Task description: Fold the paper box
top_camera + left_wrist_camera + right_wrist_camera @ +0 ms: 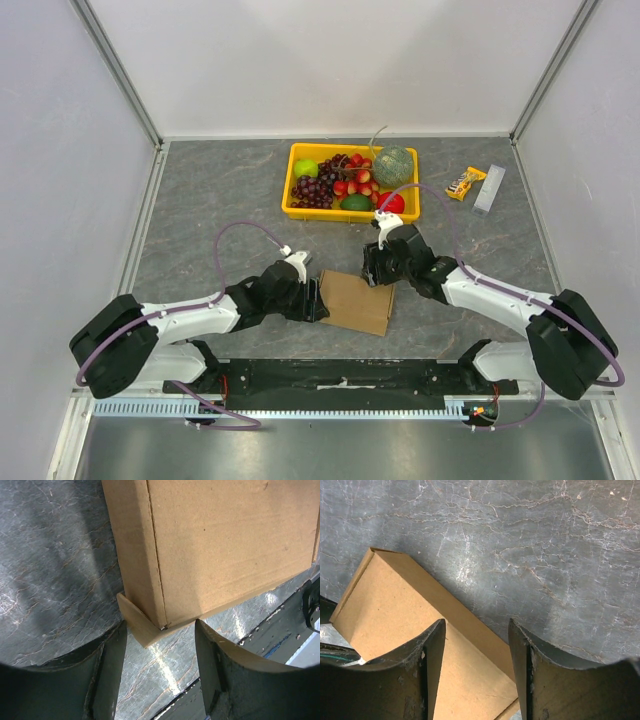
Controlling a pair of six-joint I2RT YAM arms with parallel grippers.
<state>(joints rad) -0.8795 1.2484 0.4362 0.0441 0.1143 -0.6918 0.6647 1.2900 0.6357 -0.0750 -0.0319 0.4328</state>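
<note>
The grey worktop (pixel 220 200) carries a yellow tray (pixel 290 210) of fruit at the middle of its far edge. The paper box (pixel 357 300) lies flat near the middle of the near edge, between the two arms and well apart from the tray. It already has the form of a slim closed box, so we judge that the folding is in its last step. The right gripper (pixel 476 625) hovers over the far right corner of the box. Its claw is open and holds nothing. The left gripper (pixel 160 630) stands at the left side of the box, also open and empty, with one box corner lying between its fingers (pixel 107 670). From this corner a small flap (pixel 140 625) sticks out onto the worktop, not tucked in. It comes close to one finger, but we cannot tell if they touch. This flap is probably the last loose part, though the other sides are not well shown. For the next move, we think the left claw should press the flap against the side wall or under it, while the right claw comes down on the lid so the light box does not slide.
</note>
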